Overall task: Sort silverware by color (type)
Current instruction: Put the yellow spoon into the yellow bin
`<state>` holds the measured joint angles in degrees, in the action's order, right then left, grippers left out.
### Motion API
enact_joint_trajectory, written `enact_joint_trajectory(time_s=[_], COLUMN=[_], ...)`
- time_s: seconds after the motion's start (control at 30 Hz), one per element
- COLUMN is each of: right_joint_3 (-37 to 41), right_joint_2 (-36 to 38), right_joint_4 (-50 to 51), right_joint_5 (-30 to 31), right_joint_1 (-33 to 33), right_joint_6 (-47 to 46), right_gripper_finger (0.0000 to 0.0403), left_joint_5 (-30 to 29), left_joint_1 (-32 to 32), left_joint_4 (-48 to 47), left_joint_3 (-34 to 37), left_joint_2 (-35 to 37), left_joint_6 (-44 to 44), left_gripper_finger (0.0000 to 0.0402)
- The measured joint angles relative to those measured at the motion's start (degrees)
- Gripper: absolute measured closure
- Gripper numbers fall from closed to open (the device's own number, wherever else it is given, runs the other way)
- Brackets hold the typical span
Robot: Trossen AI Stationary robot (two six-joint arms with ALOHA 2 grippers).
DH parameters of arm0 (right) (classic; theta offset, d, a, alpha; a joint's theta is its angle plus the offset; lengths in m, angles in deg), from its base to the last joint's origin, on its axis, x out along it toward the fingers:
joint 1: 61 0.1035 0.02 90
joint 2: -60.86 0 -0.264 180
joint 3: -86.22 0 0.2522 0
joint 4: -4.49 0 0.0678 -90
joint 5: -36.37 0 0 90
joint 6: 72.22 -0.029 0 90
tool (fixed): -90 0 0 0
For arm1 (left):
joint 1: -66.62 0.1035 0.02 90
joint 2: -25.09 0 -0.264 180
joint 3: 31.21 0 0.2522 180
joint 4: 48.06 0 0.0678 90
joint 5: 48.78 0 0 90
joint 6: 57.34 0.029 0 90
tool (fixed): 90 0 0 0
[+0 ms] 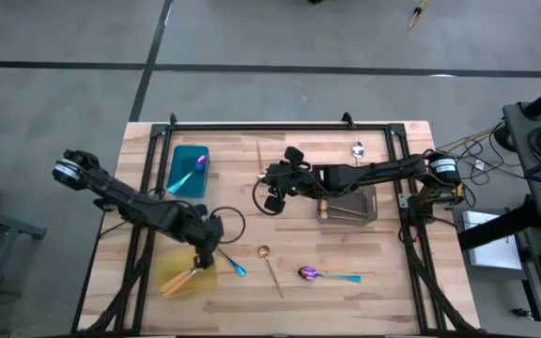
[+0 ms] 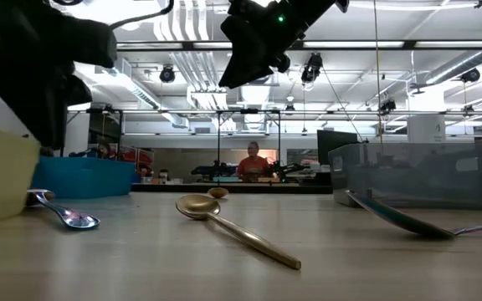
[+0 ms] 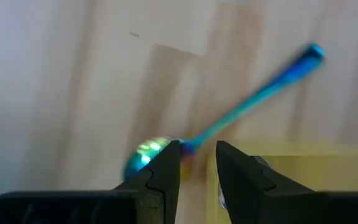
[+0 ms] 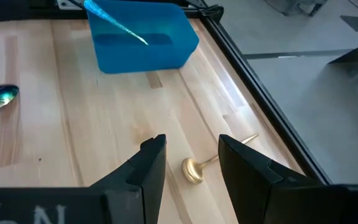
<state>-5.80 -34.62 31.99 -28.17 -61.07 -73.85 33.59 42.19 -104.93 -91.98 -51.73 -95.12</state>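
Nearest your edge of the table, your left gripper [image 1: 207,255] hangs low beside the yellow tray [image 1: 188,278], its fingers [image 3: 166,177] parted by a narrow gap. A teal-handled spoon [image 1: 234,266] lies on the wood just past them; from the wrist camera you cannot tell whether the tips actually pinch its neck. Two orange-handled utensils rest in that yellow tray. To the right along the same front strip, a gold spoon [image 1: 270,268] lies bare on the boards, and further right sits an iridescent purple spoon with a teal handle [image 1: 327,274]. Move back to mid-table and you find your right gripper [image 1: 272,186] raised above the wood with its fingers apart and nothing between them; another gold spoon [image 4: 201,167] lies on the table below it. Beside that arm is the grey tray [image 1: 350,205]. Farther back, the teal tray [image 1: 189,170] holds one iridescent spoon [image 1: 190,173], and a silver spoon [image 1: 357,150] lies near the far rail.
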Motion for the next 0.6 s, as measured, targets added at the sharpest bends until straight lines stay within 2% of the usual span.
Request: enact_joint_trajectory(time_s=[0.23, 0.6], right_joint_3=[0.0, 0.0], right_joint_2=[0.0, 0.0], right_joint_4=[0.1, 1.0], right_joint_5=[0.0, 0.0], right_joint_1=[0.1, 0.2], right_joint_6=[0.0, 0.1], right_gripper_finger=[0.0264, 0.0264], left_joint_5=[3.3, 12.2], left_joint_1=[-2.4, -2.8], left_joint_4=[0.3, 0.0], left_joint_3=[0.0, 0.0], left_joint_2=[0.0, 0.1], left_joint_6=[1.1, 3.9], left_gripper_finger=[0.0316, 0.0317])
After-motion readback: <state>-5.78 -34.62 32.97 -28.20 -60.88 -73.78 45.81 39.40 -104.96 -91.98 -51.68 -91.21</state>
